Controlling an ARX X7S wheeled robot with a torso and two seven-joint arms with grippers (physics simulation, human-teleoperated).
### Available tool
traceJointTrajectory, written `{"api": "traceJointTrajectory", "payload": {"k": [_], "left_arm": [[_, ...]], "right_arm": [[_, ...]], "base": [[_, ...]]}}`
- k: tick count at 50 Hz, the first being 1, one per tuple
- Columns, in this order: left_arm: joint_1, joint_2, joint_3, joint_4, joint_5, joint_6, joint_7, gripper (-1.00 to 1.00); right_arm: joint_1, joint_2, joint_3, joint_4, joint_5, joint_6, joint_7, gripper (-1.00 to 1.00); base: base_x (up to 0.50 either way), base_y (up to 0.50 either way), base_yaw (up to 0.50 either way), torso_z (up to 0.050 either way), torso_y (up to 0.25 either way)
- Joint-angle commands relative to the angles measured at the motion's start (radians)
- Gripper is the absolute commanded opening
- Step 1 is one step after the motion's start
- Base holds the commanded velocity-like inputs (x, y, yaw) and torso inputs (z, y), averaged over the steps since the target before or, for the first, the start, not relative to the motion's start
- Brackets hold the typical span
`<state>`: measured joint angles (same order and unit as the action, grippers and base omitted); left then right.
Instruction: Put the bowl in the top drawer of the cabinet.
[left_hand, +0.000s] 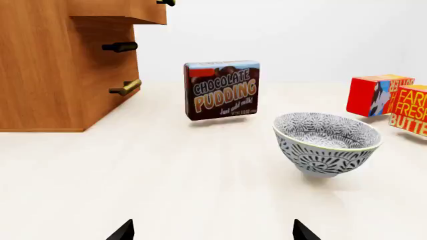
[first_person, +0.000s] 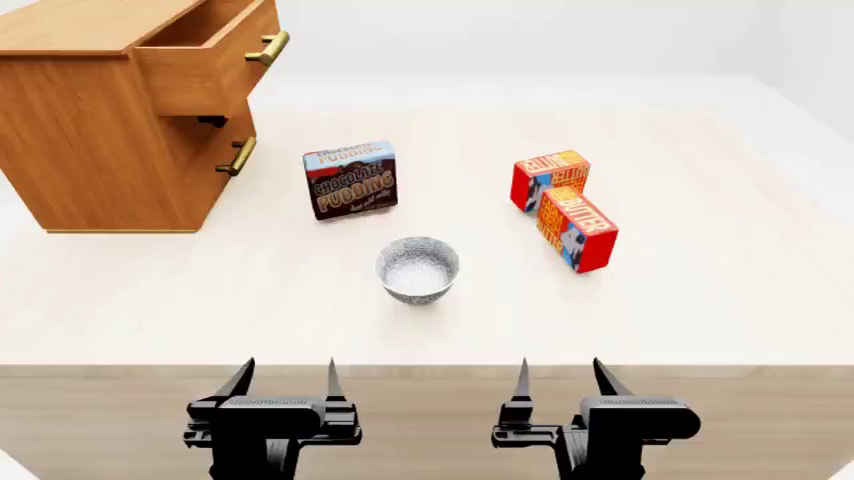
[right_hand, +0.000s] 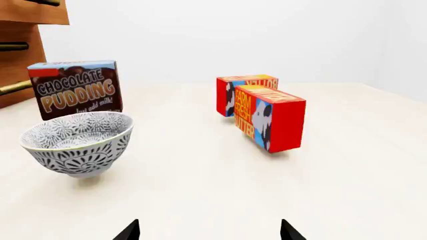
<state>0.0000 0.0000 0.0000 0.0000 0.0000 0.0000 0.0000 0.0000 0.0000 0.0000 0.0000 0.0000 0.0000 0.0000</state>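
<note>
Bowl (first_person: 418, 268) at centre stage: the small, deep, round dish stands upright on the pale counter (first_person: 694, 300), alone and untouched, with both arms held low at the near edge. The left tool (first_person: 284, 378) and the right tool (first_person: 558, 378) sit side by side, level with each other, their dark pointed fingertips (first_person: 240, 378) aimed forward across the counter; each tool is spread wide and grips nothing. The bowl lies ahead of them, roughly midway between the two and well apart from both.

Seen from the wrist cameras, the bowl is white with a fine grey lacy pattern inside and out, a thin pale rim and a narrow foot. Its hollow looks bare.

Beyond it stands a chocolate pudding box (first_person: 350, 180), upright on edge, near the bowl but not touching. To the right, two red, yellow and blue butter boxes (first_person: 567, 208) stand close together, one turned at an angle to the other.

At far left is the cabinet (first_person: 100, 130), orange-brown wood with a flat top. The top drawer (first_person: 207, 60) is pulled out, brass bar handle facing the counter; what shows of its inside is bare wood. The lower drawer's handle (first_person: 242, 156) sits beneath, that drawer pushed in.
</note>
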Motion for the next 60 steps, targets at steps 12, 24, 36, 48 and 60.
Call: {"api": "traceJointTrajectory", "payload": {"k": [12,24,36,48,60], "left_arm": [[-0.007,-0.052,0.032,0.011,-0.066,-0.080,-0.052,1.00],[-0.034,-0.070,0.039,0.013,-0.107,-0.144,-0.068,1.00],[-0.060,-0.091,0.024,0.031,-0.170,-0.131,-0.055,1.00],[-0.096,-0.135,0.050,0.161,-0.205,-0.226,-0.042,1.00],[-0.245,-0.185,0.066,0.287,-0.294,-0.493,-0.027,1.00]], "right_arm": [[-0.031,0.043,-0.084,-0.071,-0.002,0.066,0.117,1.00],[-0.031,0.073,-0.121,-0.076,-0.010,0.055,0.139,1.00],[-0.007,0.087,-0.142,-0.065,-0.007,0.077,0.156,1.00],[0.050,0.109,-0.134,-0.182,0.023,0.250,0.163,1.00],[0.253,0.150,-0.124,-0.422,0.050,0.658,0.134,1.00]], "base": [[0.00,0.00,0.00,0.000,0.000],[0.04,0.30,0.00,0.000,0.000],[0.15,0.50,0.00,0.005,0.000],[0.11,0.12,0.00,0.050,0.000],[0.00,0.00,0.00,0.050,0.000]]}}
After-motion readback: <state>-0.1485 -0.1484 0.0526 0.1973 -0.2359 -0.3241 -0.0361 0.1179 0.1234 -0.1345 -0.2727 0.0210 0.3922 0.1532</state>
